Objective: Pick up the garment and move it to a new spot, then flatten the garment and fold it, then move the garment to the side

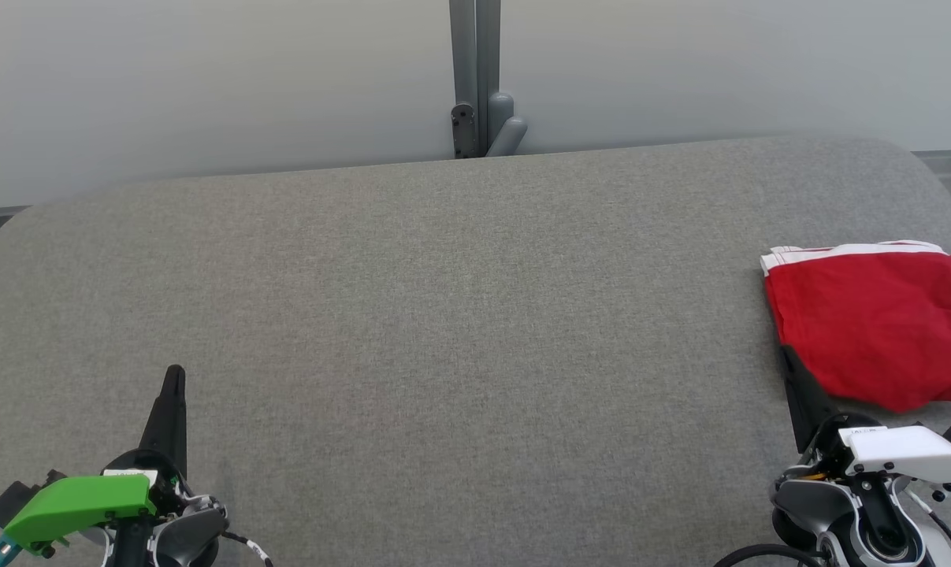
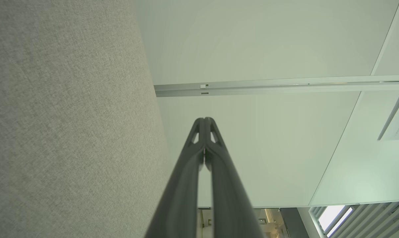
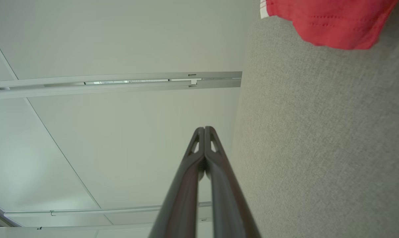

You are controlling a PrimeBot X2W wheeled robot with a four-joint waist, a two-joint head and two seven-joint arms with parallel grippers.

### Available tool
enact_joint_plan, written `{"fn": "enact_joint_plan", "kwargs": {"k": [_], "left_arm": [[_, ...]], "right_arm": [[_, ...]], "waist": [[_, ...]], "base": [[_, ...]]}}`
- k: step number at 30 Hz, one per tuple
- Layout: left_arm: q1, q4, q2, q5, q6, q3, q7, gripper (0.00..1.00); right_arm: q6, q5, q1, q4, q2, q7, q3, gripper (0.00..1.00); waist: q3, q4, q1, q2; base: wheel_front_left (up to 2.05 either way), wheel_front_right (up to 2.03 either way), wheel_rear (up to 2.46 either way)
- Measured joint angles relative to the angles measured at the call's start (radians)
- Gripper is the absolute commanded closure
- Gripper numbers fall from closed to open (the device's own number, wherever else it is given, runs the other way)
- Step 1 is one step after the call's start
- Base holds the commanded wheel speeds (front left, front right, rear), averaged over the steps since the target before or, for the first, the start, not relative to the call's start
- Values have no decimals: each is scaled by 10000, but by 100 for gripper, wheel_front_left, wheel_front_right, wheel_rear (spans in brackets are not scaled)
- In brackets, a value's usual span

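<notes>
From my head, the grey desk (image 1: 475, 315) spreads wide before me, with a pale wall (image 1: 207, 79) behind it and a grey post (image 1: 475, 71) standing at its far edge. The red garment (image 1: 877, 323) lies folded at the right side of the desk, a white band along its far edge, and it runs out of view to the right. My left fingers (image 1: 174, 375) are pressed together, gripping nothing, at the near left over bare desk, well apart from the garment. My right fingers (image 1: 787, 353) are likewise closed and empty at the near right, their tip just beside the garment's near left corner. From my left wrist, my left fingers (image 2: 204, 120) meet at the tip, with the desk (image 2: 70, 132) alongside them. From my right wrist, my right fingers (image 3: 204, 129) are closed tip to tip beside the desk (image 3: 318, 148), and the garment (image 3: 328, 23) lies farther along, bare desk between it and the tip.
</notes>
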Motion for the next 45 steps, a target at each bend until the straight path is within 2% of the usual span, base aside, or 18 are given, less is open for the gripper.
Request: {"fn": "enact_joint_plan", "kwargs": {"k": [45], "left_arm": [[-1,2,-46,61,0,77,27,100]], "right_arm": [[0,2,0,-2,-2,0,2,100]], "waist": [[0,0,0,0]], "base": [[0,0,0]]}}
